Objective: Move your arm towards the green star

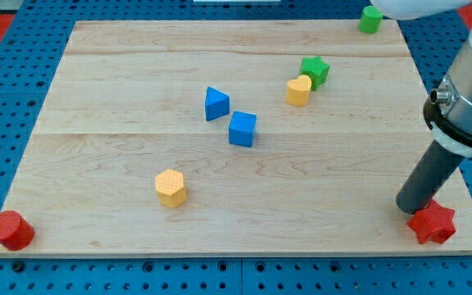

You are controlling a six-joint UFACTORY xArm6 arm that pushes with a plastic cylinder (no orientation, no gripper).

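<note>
Looking bottom right, you see my tip (410, 210) touching the red star (432, 223), well apart from the green star (315, 70), which sits top right beside the yellow block (298, 90); no hand fitted.

Green star (315, 70); yellow heart (298, 90); blue cube (242, 129); red star (432, 223); pale wooden board (121, 98).

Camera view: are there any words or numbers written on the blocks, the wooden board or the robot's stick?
None: no words, numbers, labels or signs can be read anywhere.
The green star, the yellow block beside it and the red star are plain.
The wooden board is bare wood.
My tip sits at the red star, on its left, and its dark rod bears no marking.
</note>
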